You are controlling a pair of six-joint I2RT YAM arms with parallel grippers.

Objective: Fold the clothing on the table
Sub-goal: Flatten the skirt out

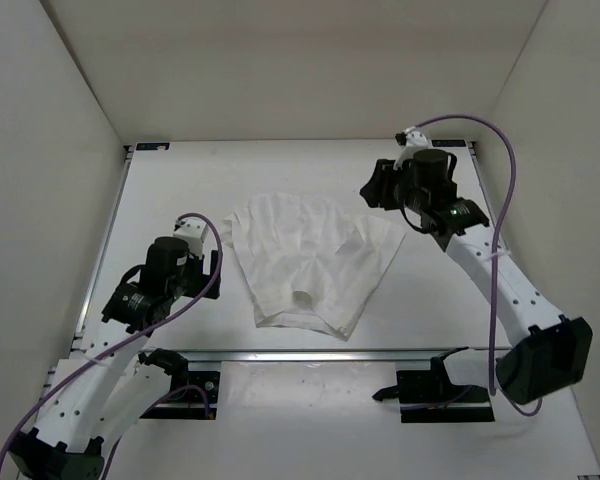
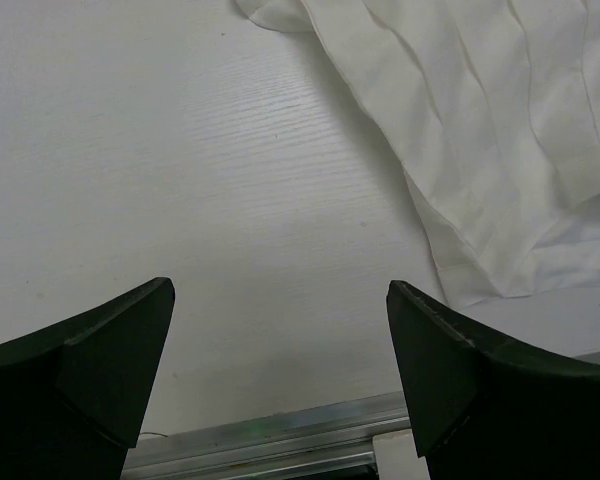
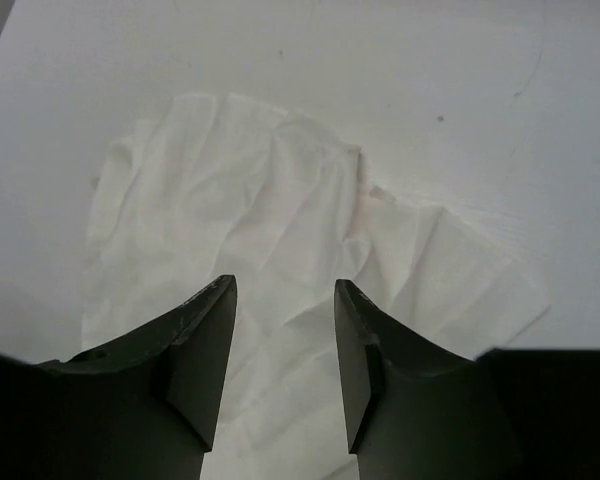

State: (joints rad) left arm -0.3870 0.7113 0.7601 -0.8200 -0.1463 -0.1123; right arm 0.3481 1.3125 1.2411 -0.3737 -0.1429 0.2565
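Observation:
The clothing (image 1: 310, 262) is a white pleated fan-shaped garment lying flat and wrinkled in the middle of the table (image 1: 180, 190), its narrow end toward the near rail. My left gripper (image 1: 213, 262) is open just left of the garment, well above bare table. In the left wrist view its open jaws (image 2: 280, 290) hold nothing, and the clothing (image 2: 490, 130) lies up to the right. My right gripper (image 1: 375, 186) hovers past the garment's far right corner. The right wrist view shows it open (image 3: 285, 283) above the clothing (image 3: 260, 210), gripping nothing.
A metal rail (image 1: 310, 354) runs along the table's near edge and shows below the left fingers (image 2: 270, 430). White walls enclose the table on three sides. The arm bases (image 1: 435, 390) sit beyond the near rail, and purple cables loop over both arms.

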